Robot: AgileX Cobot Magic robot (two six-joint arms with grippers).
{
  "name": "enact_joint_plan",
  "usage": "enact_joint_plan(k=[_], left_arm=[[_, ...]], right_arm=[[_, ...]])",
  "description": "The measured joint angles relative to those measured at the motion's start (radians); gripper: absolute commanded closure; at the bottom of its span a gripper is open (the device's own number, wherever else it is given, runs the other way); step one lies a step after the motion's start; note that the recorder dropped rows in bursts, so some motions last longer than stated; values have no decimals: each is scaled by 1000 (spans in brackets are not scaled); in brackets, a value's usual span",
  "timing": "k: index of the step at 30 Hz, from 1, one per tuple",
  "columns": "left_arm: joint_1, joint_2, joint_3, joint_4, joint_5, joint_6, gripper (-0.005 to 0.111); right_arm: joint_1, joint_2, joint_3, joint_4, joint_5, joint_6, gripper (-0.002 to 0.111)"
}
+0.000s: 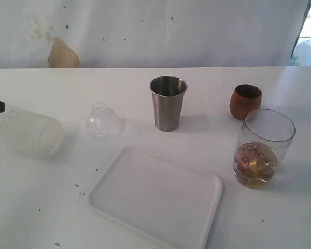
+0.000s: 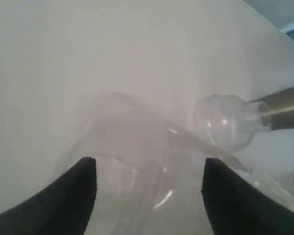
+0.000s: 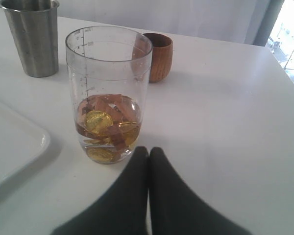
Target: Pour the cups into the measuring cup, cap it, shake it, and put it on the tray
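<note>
The frosted translucent plastic cup lies on its side at ten o'clock of the flat white rectangular tray, between the left gripper's parted jaws. The right gripper, pressed shut and empty, faces the clear plastic measuring jar at two o'clock.

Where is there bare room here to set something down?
The tray is bare. Open table lies between it and the tipped frosted cup, and between steel tumbler and wooden cup. Crowded: wooden cup by measuring cup.
</note>
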Motion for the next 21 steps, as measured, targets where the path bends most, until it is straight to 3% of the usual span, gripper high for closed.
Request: enact_joint_plan(k=[5,12,14,17,18,21], left_arm=[[-19,6,-8,14,59,-38,47],[-102,30,1,53,61,-62,48],[-128,35,1,57,63,-62,58],[-149,35,1,48,83,-61,98],[-149,33,-3,43,103,-64,106],[-149,13,-17,60,143,-81,107]], right_arm=[[0,0,0,0,0,0,108],[0,0,0,0,0,0,108],[0,0,0,0,0,0,108],[0,0,0,0,0,0,108],[0,0,0,0,0,0,108],[0,0,0,0,0,0,108]])
